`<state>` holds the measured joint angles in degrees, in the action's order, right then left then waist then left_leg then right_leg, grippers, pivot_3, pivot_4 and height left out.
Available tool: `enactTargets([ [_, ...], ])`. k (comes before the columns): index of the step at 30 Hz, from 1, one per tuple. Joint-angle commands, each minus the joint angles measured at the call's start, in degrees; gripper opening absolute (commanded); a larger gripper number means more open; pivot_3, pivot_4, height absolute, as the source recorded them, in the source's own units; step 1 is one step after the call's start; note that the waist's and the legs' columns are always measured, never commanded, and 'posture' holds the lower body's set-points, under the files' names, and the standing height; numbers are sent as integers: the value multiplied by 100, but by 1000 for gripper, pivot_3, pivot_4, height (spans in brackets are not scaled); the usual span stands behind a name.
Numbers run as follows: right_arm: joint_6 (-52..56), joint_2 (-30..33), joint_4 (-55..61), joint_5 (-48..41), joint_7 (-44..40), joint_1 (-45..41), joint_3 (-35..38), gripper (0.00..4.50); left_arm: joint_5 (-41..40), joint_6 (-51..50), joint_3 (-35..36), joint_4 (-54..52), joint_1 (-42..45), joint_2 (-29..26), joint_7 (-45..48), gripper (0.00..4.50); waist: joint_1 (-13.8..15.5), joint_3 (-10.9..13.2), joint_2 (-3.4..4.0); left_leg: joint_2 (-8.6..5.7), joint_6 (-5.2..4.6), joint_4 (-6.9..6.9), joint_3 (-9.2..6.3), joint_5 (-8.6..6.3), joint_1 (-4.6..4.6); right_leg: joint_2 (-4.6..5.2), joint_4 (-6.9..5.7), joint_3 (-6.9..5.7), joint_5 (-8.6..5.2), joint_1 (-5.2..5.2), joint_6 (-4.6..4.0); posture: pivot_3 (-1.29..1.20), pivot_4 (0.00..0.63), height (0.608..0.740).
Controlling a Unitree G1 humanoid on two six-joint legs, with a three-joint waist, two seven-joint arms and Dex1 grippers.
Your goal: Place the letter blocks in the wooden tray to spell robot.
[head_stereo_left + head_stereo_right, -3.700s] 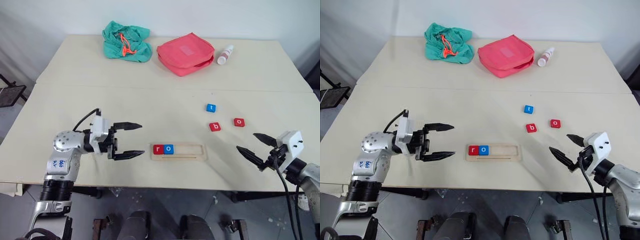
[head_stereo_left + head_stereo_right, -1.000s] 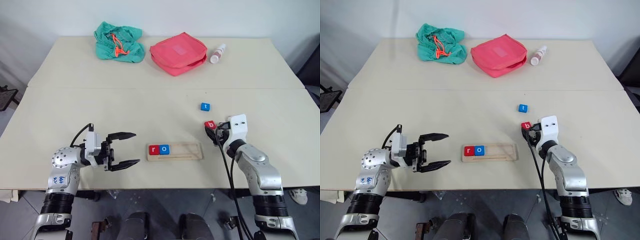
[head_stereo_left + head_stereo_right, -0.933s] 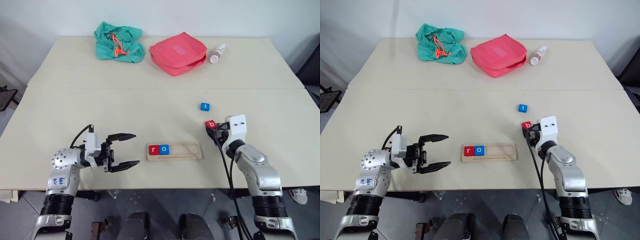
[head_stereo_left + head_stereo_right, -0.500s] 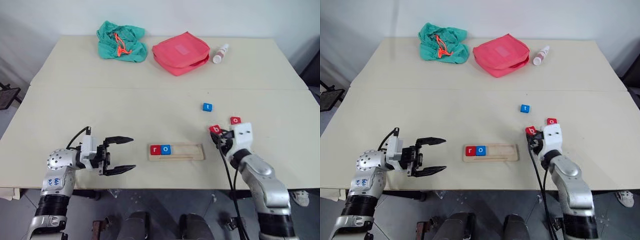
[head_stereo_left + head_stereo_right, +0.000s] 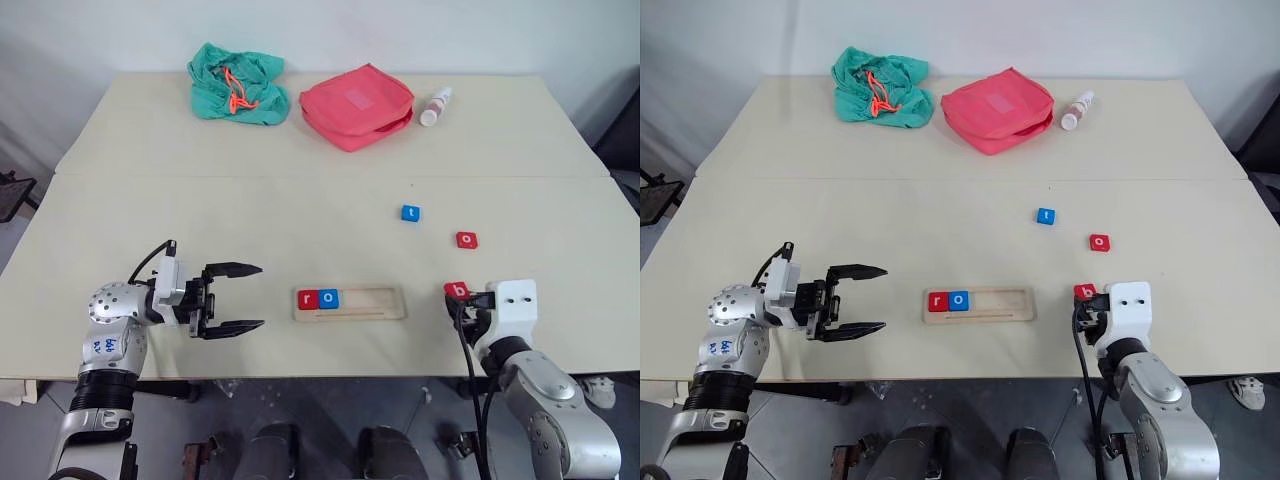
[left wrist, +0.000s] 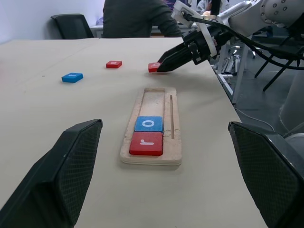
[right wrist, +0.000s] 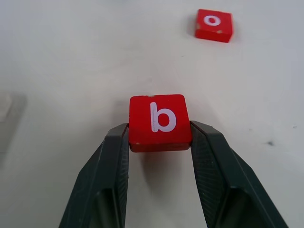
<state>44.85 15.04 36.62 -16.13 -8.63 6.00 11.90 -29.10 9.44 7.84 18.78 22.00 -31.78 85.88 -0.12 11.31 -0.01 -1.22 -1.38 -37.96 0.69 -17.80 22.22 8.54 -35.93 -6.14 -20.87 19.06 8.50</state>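
The wooden tray (image 5: 380,302) lies near the table's front edge, with a red "r" block (image 5: 307,299) and a blue "o" block (image 5: 328,298) at its left end. My right gripper (image 7: 159,138) is shut on the red "b" block (image 7: 159,120), held right of the tray near the front edge (image 5: 455,291). A red "o" block (image 5: 466,240) and a blue "t" block (image 5: 410,213) lie on the table beyond. My left gripper (image 5: 240,297) stands open left of the tray, pointing at it.
At the back of the table are a green cloth bag (image 5: 238,83), a red pouch (image 5: 356,105) and a small white bottle (image 5: 436,105). A seam (image 5: 330,176) runs across the tabletop. A person sits beyond the table's right end.
My right gripper has pulled back toward the front edge with the "b" block in it, uncovering the red "o" block. The left gripper has stayed in place, open.
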Motion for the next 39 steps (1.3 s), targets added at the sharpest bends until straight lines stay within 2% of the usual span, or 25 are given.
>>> enactTargets([
  [1,-33,-37,330,-128,-14,22,22,1450,-104,7,61,-72,34,-36,41,4500,3,0,0,0,0,0,0,0,0,0,0,1,0,0,0,0,150,740],
  [3,-27,-63,307,-163,-23,14,-22,1450,-108,-7,74,-139,-2,-46,6,4500,8,0,0,0,0,0,-2,0,1,0,-2,0,0,1,0,0,150,740],
  [11,-249,40,455,-357,-236,6,86,4323,-165,-105,133,-413,-225,-88,-78,4500,0,0,0,0,0,0,-1,0,1,0,-2,1,0,3,0,0,150,740],
  [12,-182,147,502,-460,-378,20,109,4419,-174,-121,142,-439,-246,-95,-81,4500,0,0,0,0,0,0,-1,0,1,0,-2,2,0,3,0,0,150,740],
  [17,-394,1215,385,-881,-1614,82,337,4419,-189,-163,163,-506,-309,-100,-86,4500,21,0,-1,-2,-2,-2,0,0,2,1,-1,2,0,1,0,0,150,740],
  [18,-537,1606,217,-907,-2055,105,395,4419,-186,-153,171,-497,-315,-97,-81,4500,21,0,0,-2,-2,-2,-1,0,2,1,0,2,0,0,0,0,150,740],
  [21,-1225,2844,-623,-883,-3575,13,497,4419,-163,-119,186,-475,-315,-73,-117,4500,14,0,-1,-3,-5,-3,6,-1,2,2,8,2,0,-5,0,0,150,740],
  [25,-2153,3912,-1981,-679,-5014,-527,124,4419,-150,-61,199,-513,-375,-42,-190,4500,10,0,-1,3,-7,-6,9,-1,-2,0,27,-5,0,-20,0,0,150,740],
  [31,-3620,4336,-3913,85,-6278,-1953,-840,4419,-204,-60,212,-701,-552,-20,-205,4500,-9,0,-2,5,-6,-7,7,-1,-1,1,36,-16,0,-25,0,0,150,740],
  [33,-4150,4328,-4532,351,-6633,-2423,-1140,4419,-226,-48,231,-733,-613,-42,-169,4500,3,0,-2,5,-6,-8,5,-1,0,2,37,-17,0,-25,0,0,150,740],
  [37,-5389,4037,-6395,1103,-7351,-3980,-1976,4419,-207,26,297,-940,-838,-45,-287,4500,-18,1,0,2,-7,-17,8,-1,3,5,40,-20,0,-26,0,0,150,740],
  [39,-5673,3920,-6849,1225,-7495,-4322,-2114,4419,-234,6,337,-1041,-924,-53,-339,4500,-12,1,-1,6,-7,-16,2,-1,3,3,41,-25,0,-27,0,0,150,740],
])
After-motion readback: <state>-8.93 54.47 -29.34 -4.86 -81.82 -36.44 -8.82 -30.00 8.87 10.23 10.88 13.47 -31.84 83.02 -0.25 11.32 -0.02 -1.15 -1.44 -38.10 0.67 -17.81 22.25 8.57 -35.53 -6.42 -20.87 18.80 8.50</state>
